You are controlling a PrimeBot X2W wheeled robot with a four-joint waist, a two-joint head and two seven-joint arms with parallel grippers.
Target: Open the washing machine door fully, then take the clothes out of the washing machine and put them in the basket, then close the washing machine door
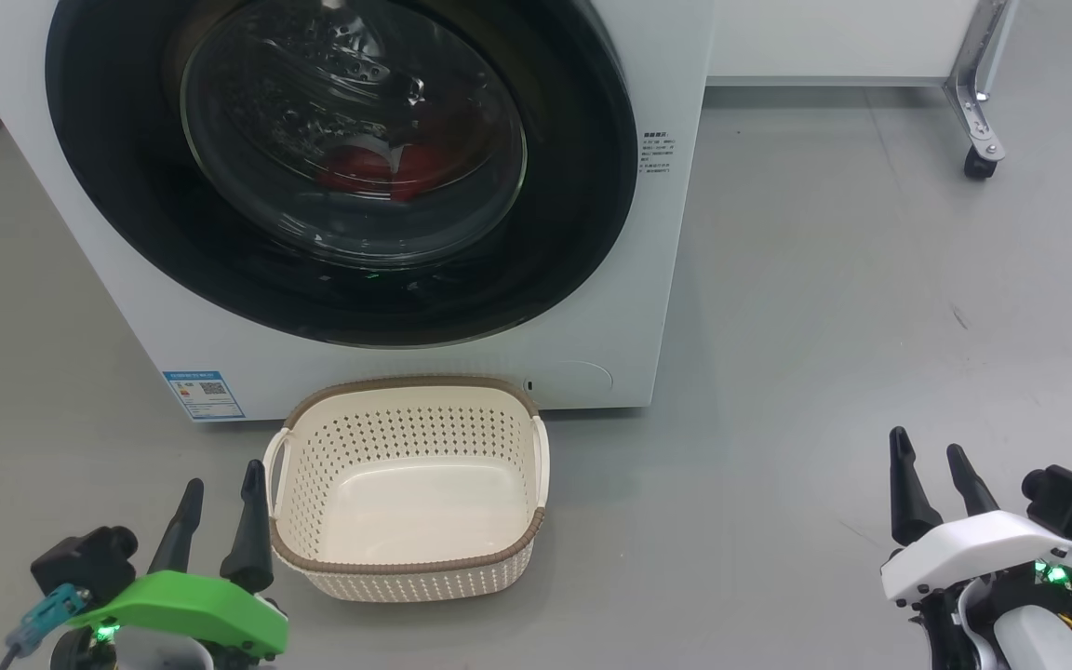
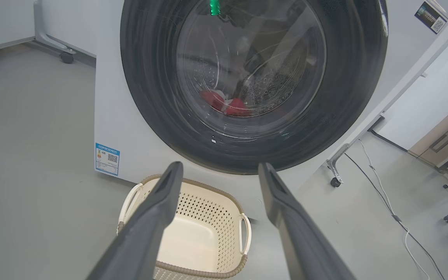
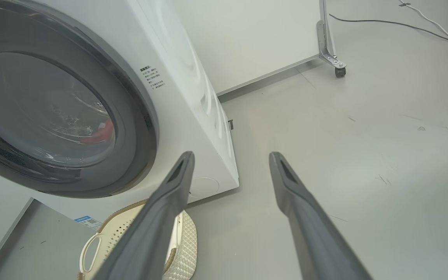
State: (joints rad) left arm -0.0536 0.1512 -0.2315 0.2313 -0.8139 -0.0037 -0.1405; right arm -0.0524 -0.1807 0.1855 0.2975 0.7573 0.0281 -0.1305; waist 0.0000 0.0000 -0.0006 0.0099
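a: how do the fingers stand?
b: the long dark left fingers (image 1: 249,530) are spread wide, pinching nothing, just beside the left handle of the small cream perforated plastic basket (image 1: 406,433). the long dark right fingers (image 1: 906,502) are spread too, well off to the right above the grey floor (image 1: 824,326).
a: and the laundry?
b: the basket sits empty on the floor, right before the big white front-loading washing machine (image 1: 676,186). its large round black-ringed glass door (image 1: 127,233) is shut (reflections cross the glass), with the bright red clothes (image 1: 359,172) low in the drum behind it.
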